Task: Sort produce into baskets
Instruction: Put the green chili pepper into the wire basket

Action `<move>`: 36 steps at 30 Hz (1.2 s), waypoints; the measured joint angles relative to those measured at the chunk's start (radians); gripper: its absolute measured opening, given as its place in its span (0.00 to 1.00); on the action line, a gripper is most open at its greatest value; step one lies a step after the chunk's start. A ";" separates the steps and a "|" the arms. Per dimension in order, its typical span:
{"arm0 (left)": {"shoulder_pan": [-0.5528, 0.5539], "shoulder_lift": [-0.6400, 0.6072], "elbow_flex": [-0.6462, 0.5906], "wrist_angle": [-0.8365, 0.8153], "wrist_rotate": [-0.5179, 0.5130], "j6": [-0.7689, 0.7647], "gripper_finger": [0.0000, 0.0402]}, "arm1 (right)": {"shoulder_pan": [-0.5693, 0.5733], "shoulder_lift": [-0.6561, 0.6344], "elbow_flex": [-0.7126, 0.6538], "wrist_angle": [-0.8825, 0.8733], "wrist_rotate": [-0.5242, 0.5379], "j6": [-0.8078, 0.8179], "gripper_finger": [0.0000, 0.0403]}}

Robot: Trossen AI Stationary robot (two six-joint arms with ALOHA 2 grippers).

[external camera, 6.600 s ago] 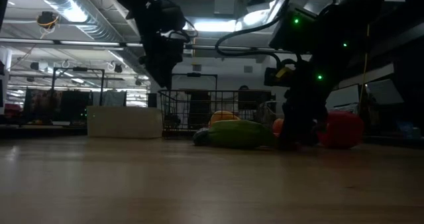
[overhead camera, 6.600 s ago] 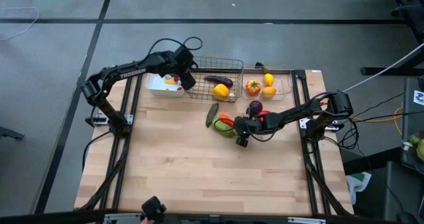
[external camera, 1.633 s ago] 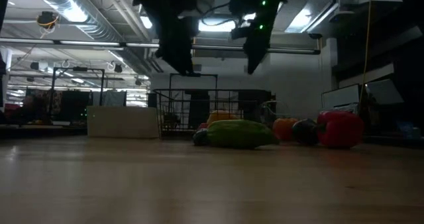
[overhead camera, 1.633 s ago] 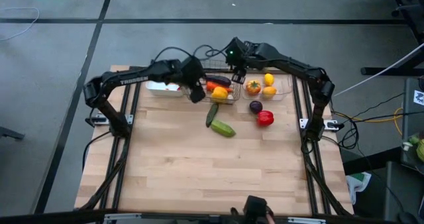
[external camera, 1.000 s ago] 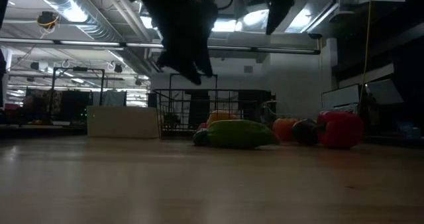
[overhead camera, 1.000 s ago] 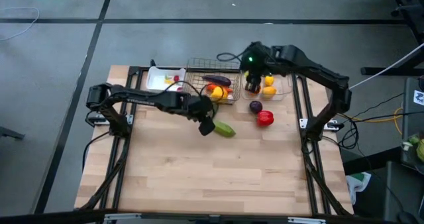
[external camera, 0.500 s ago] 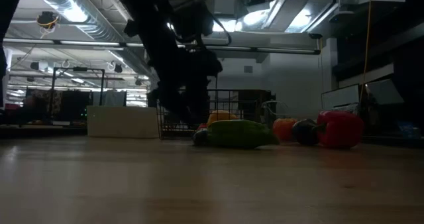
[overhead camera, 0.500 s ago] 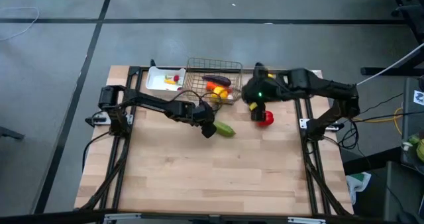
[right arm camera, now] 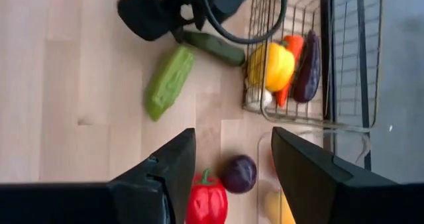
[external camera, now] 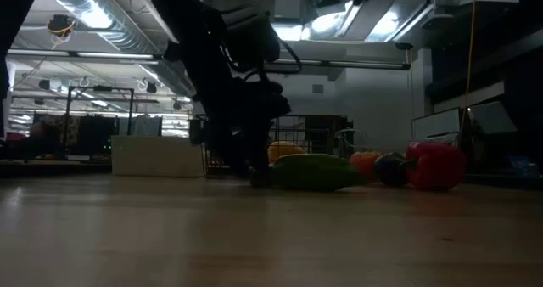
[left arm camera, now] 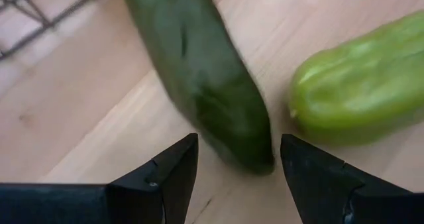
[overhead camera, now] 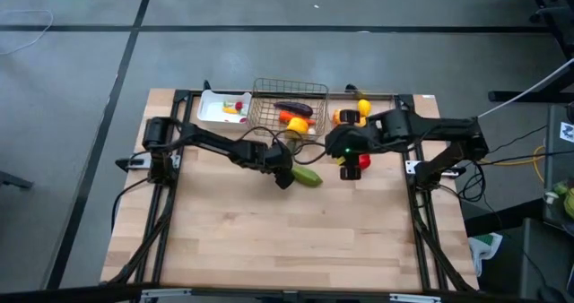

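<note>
2 green pieces [left arm camera: 205, 71] lie beside 1 wire basket [overhead camera: 289, 106]; both arms' jaws stand open, empty

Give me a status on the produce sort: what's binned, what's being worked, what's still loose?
Binned: eggplant, yellow pepper and carrot sit in the wire basket; small pieces lie in the white tray. In hand: nothing yet; the left gripper, jaws open, straddles the dark cucumber. Left on the table: light green vegetable, red pepper, purple onion, under the open right gripper.

Wooden table [overhead camera: 269, 240] carries three baskets [overhead camera: 289, 115], cucumbers [overhead camera: 306, 177], red pepper [overhead camera: 359, 162], onion [right arm camera: 238, 173].
</note>
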 joint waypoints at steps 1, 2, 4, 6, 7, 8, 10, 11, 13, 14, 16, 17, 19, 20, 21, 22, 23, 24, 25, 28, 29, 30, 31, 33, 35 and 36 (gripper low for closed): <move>0.000 0.004 0.000 -0.008 0.000 0.000 0.52 | 0.000 0.000 -0.013 0.000 0.003 0.006 0.49; 0.000 0.012 -0.001 -0.009 0.000 0.000 0.52 | 0.000 0.000 -0.028 0.002 0.003 0.009 0.49; -0.001 0.020 -0.001 0.003 -0.006 0.002 0.52 | 0.000 0.000 -0.061 0.013 0.002 0.026 0.49; 0.000 0.028 -0.001 0.020 -0.005 0.014 0.52 | 0.000 0.000 -0.094 0.028 -0.004 0.045 0.49; 0.000 0.032 0.000 0.027 -0.008 0.022 0.52 | 0.000 0.000 -0.108 0.026 -0.004 0.052 0.49; -0.001 0.033 0.000 0.026 -0.011 0.027 0.52 | 0.000 0.000 -0.121 0.020 -0.004 0.056 0.49; 0.000 0.037 0.000 0.026 -0.011 0.033 0.52 | 0.000 -0.001 -0.149 0.028 -0.004 0.058 0.49; -0.001 0.038 0.000 0.024 -0.016 0.033 0.52 | 0.001 -0.001 -0.161 0.025 -0.005 0.059 0.49; -0.001 0.038 0.000 0.022 -0.016 0.032 0.51 | 0.002 0.000 -0.183 0.018 -0.011 0.078 0.49; -0.001 0.038 0.000 0.020 -0.017 0.030 0.49 | 0.002 0.000 -0.190 0.015 -0.012 0.086 0.49; 0.000 0.038 0.000 0.017 -0.018 0.030 0.45 | 0.009 0.000 -0.200 -0.007 -0.012 0.099 0.49; 0.000 0.038 0.000 0.016 -0.019 0.029 0.43 | 0.013 -0.002 -0.205 -0.009 -0.006 0.105 0.49; 0.000 0.038 0.000 0.015 -0.021 0.029 0.38 | 0.027 -0.007 -0.219 -0.011 0.013 0.110 0.49; 0.000 0.038 0.000 0.013 -0.021 0.028 0.35 | 0.035 -0.012 -0.225 -0.012 0.021 0.116 0.49; 0.000 0.038 0.000 0.013 -0.021 0.028 0.32 | 0.042 -0.022 -0.236 -0.014 0.029 0.127 0.49; 0.000 0.038 0.000 0.011 -0.021 0.027 0.30 | 0.053 -0.031 -0.246 -0.018 0.041 0.138 0.49; 0.000 0.037 0.000 0.009 -0.021 0.026 0.27 | 0.061 -0.044 -0.258 -0.015 0.049 0.153 0.49; 0.000 0.032 0.000 0.003 -0.019 0.029 0.25 | 0.070 -0.058 -0.274 -0.012 0.060 0.167 0.49; 0.001 0.031 0.000 0.000 -0.017 0.032 0.24 | 0.081 -0.071 -0.294 -0.010 0.069 0.186 0.49; 0.000 0.016 0.004 -0.035 -0.002 0.043 0.20 | 0.109 -0.116 -0.358 -0.008 0.094 0.245 0.49; -0.001 0.010 0.004 -0.033 0.000 0.046 0.20 | 0.116 -0.133 -0.380 -0.007 0.098 0.265 0.49; -0.001 0.002 0.004 -0.033 0.004 0.051 0.19 | 0.123 -0.149 -0.402 -0.008 0.102 0.284 0.49; -0.002 -0.006 0.004 -0.037 0.006 0.052 0.19 | 0.130 -0.161 -0.422 -0.010 0.103 0.302 0.49; -0.001 -0.025 0.005 -0.039 0.005 0.052 0.19 | 0.140 -0.184 -0.463 -0.005 0.103 0.342 0.49; -0.001 -0.039 0.007 -0.047 0.005 0.052 0.20 | 0.140 -0.195 -0.499 -0.003 0.103 0.366 0.49; 0.000 -0.044 0.007 -0.053 0.005 0.052 0.20 | 0.138 -0.202 -0.517 0.001 0.106 0.374 0.49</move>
